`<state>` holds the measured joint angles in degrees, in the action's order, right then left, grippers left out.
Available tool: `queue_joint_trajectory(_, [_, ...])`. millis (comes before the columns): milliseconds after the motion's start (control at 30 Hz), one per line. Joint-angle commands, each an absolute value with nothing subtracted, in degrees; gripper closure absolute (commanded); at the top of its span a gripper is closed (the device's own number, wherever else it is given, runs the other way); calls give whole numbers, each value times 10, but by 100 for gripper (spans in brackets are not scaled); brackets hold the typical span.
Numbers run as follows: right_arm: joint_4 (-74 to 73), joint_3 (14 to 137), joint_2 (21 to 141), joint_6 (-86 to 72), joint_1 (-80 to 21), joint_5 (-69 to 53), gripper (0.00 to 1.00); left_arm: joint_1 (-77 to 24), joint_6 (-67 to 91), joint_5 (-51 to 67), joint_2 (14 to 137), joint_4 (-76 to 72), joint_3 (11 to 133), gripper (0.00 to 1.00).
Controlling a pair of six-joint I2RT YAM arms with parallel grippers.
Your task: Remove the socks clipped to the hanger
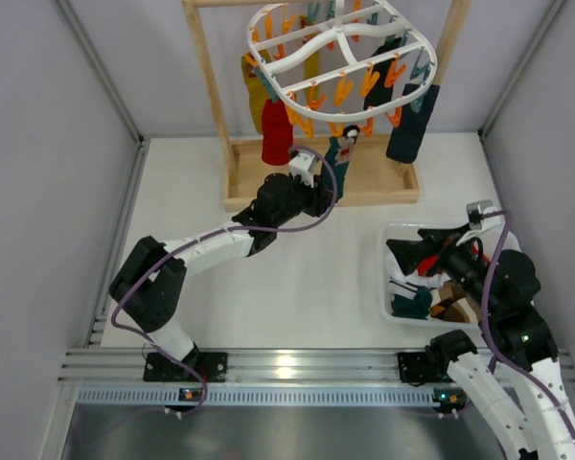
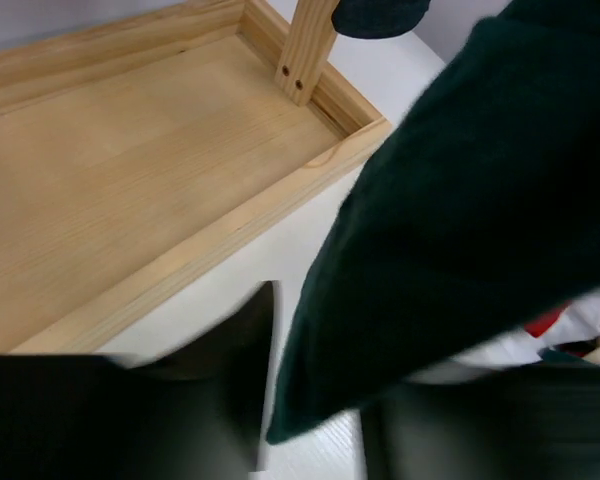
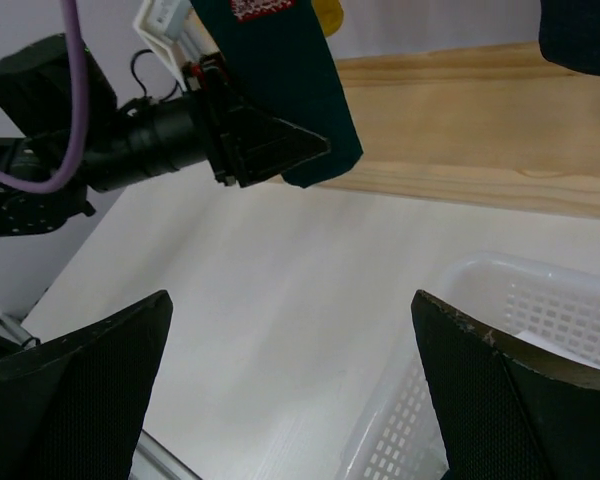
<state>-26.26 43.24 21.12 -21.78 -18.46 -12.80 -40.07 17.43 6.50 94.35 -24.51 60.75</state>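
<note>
The white lattice hanger [image 1: 340,57] hangs from a wooden stand, with orange and teal pegs under it. Clipped to it are a red sock [image 1: 276,134], a mustard sock [image 1: 255,96], a dark teal sock [image 1: 341,158] and a navy sock [image 1: 412,123]. My left gripper [image 1: 328,192] is closing on the lower end of the dark teal sock [image 2: 460,200], which still hangs from its peg. The right wrist view shows that gripper [image 3: 275,145] closing on the sock [image 3: 280,70]. My right gripper [image 1: 407,257] is open and empty over the basket's left end.
The wooden stand's tray base [image 1: 364,196] lies right under the socks, and its upright [image 2: 305,45] is close to my left gripper. A white lattice basket [image 1: 388,297] at the right holds several removed socks; its rim [image 3: 500,300] shows below my right gripper.
</note>
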Motion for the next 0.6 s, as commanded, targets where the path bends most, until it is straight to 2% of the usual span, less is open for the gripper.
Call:
queue_joint_trajectory(0, [-232,485,240,-235,-178,-162,1,-447,136,5,954,-316,638,75])
queue_joint_trajectory(33, [-228,506,249,-238,-178,-167,1,-462,121,-33,956,-316,644,82])
queue_joint_trajectory(100, [-222,530,275,-241,-178,-164,0,-507,107,-123,965,-316,653,86])
queue_joint_trajectory(133, [-221,555,285,-242,-177,-161,0,-522,100,-162,968,-316,663,92])
queue_joint_trajectory(233, [-229,610,320,-239,-177,-128,1,-581,74,-312,989,-316,686,99])
queue_joint_trajectory(300, [-249,656,350,-234,-178,-100,1,-625,52,-417,1018,-316,707,100])
queue_joint_trajectory(433, [-301,750,414,-213,-178,-56,4,-675,-22,-532,1072,-315,780,100])
queue_joint_trajectory(533, [-348,830,474,-193,-178,-36,12,-698,-61,-569,1109,-315,822,100])
queue_joint_trajectory(567, [-357,850,490,-181,-178,-35,17,-701,-68,-575,1115,-315,831,100])
